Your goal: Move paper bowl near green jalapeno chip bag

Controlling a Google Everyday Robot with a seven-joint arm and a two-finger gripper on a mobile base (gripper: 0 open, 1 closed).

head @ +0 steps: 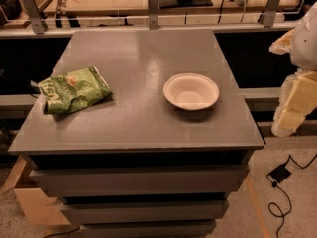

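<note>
The white paper bowl (191, 91) sits upright on the grey table top (138, 53), right of centre. The green jalapeno chip bag (73, 89) lies crinkled near the table's left edge, well apart from the bowl. My gripper (293, 107) hangs off the table's right side, beyond the edge and to the right of the bowl, touching nothing. It holds nothing that I can see.
The table is a grey cabinet with drawers (138, 180) below its front edge. A workbench with a rail and metal brackets (153, 6) runs behind it. A black cable and adapter (280, 173) lie on the floor at the lower right.
</note>
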